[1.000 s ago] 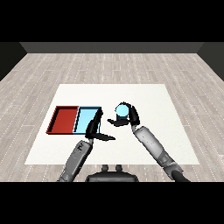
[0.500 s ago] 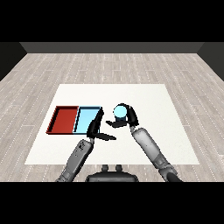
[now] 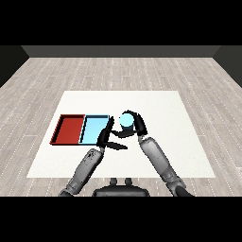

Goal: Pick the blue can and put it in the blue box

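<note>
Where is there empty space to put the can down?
Both the light blue tray and red tray hold nothing. The white table is bare right of the right hand holding the blue can. It is crowded beside the left hand.

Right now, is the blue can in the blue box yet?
Not yet. The blue can is held in the right hand, just right of the blue box.

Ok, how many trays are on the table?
2, side by side at the table's left: the red tray on the outside, the blue tray next to it, nearer the hands.
</note>
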You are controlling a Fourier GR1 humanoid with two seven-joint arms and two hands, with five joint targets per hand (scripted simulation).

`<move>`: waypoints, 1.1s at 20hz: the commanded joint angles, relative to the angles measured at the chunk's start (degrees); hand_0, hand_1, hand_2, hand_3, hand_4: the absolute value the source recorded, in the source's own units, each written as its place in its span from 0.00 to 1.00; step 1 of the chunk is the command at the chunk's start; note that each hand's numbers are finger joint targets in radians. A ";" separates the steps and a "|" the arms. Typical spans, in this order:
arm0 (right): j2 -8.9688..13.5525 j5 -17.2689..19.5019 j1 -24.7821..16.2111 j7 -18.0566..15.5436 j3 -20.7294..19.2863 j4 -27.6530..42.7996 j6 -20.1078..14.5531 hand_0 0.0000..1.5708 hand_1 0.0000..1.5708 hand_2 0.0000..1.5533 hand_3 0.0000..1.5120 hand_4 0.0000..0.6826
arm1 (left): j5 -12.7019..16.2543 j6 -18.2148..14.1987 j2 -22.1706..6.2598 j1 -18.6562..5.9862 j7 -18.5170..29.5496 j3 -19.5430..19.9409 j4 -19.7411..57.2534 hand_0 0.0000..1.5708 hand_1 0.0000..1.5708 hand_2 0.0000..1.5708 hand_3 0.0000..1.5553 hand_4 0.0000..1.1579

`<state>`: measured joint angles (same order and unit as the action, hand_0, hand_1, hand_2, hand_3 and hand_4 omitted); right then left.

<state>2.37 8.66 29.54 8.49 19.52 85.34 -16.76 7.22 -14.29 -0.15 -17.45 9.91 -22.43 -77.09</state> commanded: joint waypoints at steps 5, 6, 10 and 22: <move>-2.31 3.10 -0.09 0.90 -2.42 0.15 3.63 0.95 0.95 0.94 0.92 0.84 | 3.30 -1.77 0.15 -5.07 1.65 -1.12 8.04 0.00 0.00 0.00 0.00 0.00; -2.32 3.75 -1.80 1.20 0.19 0.97 2.51 0.95 0.95 0.94 0.92 0.83 | 2.41 -1.01 0.15 -3.14 2.85 0.54 6.88 0.00 0.00 0.00 0.00 0.00; -2.34 3.26 -0.90 2.59 3.47 1.68 -0.61 0.95 0.95 0.94 0.91 0.83 | 6.95 -7.61 0.15 -7.48 3.15 -6.18 10.67 0.00 0.00 0.00 0.00 0.00; -2.37 2.44 -0.91 2.66 6.16 2.30 -1.68 0.86 0.86 0.93 0.91 0.82 | 11.53 -6.90 0.15 -9.65 4.48 -8.12 8.77 0.00 0.00 0.00 0.00 0.00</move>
<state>0.04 11.24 28.35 10.24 23.47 87.24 -16.36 15.36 -19.67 0.00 -24.46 13.90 -28.86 -68.87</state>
